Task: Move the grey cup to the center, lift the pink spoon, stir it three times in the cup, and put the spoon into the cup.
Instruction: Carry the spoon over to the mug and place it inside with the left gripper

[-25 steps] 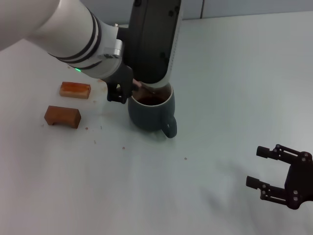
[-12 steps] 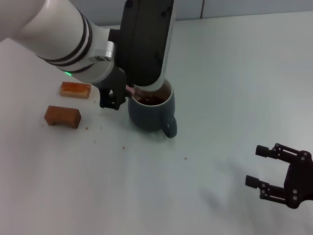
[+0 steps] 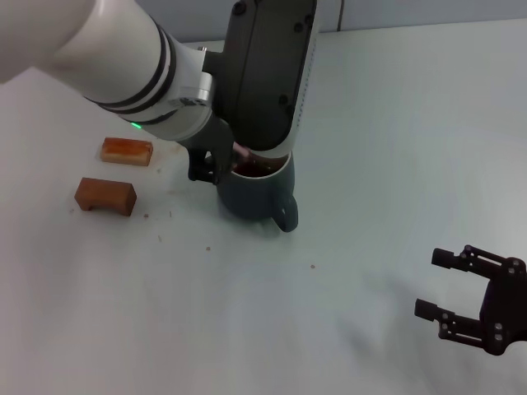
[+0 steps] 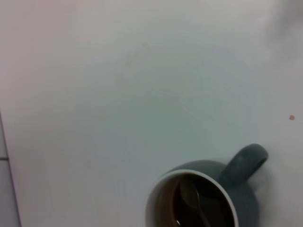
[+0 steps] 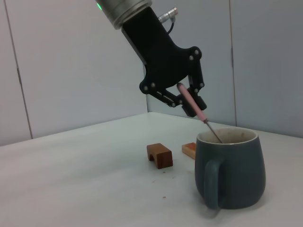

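The grey cup (image 3: 255, 193) stands upright on the white table, handle toward me; it also shows in the left wrist view (image 4: 201, 198) and the right wrist view (image 5: 232, 170). My left gripper (image 5: 187, 97) hangs just above the cup's rim, shut on the pink spoon (image 5: 191, 102). The spoon tilts down into the cup, and its metal bowl (image 4: 189, 196) lies inside against the brown-stained wall. In the head view my left arm hides most of the spoon. My right gripper (image 3: 449, 288) is open and empty, low at the right near the table's front.
Two brown wooden blocks lie left of the cup: an orange-brown one (image 3: 127, 151) farther back and a notched one (image 3: 104, 196) nearer. They also show in the right wrist view (image 5: 159, 155). A few small crumbs dot the table near the cup.
My left gripper with the spoon shifted a little left, then back right, over the cup, moving the spoon inside it. The cup and my right arm stayed in place.
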`<state>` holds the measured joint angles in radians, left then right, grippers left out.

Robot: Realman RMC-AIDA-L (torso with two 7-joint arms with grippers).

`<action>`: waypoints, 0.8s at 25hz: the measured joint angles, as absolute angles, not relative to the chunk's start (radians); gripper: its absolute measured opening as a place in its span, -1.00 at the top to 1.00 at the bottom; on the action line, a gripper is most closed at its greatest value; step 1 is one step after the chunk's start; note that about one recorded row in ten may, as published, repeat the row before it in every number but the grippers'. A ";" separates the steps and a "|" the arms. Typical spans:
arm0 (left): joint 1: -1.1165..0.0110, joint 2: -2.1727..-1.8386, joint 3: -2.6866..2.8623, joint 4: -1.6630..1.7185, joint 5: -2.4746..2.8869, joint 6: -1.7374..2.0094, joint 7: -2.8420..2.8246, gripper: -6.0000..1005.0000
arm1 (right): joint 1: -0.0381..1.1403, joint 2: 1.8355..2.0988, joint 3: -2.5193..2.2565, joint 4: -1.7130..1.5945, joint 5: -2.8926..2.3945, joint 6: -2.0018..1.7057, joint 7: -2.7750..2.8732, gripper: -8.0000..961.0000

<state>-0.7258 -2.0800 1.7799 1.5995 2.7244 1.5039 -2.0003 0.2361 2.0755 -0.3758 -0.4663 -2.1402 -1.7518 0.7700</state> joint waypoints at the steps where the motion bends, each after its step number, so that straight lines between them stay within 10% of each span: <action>1: -0.727 -2.080 1.782 1.594 2.725 1.495 -2.001 0.70 | 0.235 2.075 -0.376 -0.466 -2.140 -1.752 0.770 -0.57; 20: -0.722 -2.080 1.784 1.612 2.754 1.559 -2.038 0.69 | 0.239 2.074 -0.376 -0.466 -2.140 -1.752 0.770 -0.57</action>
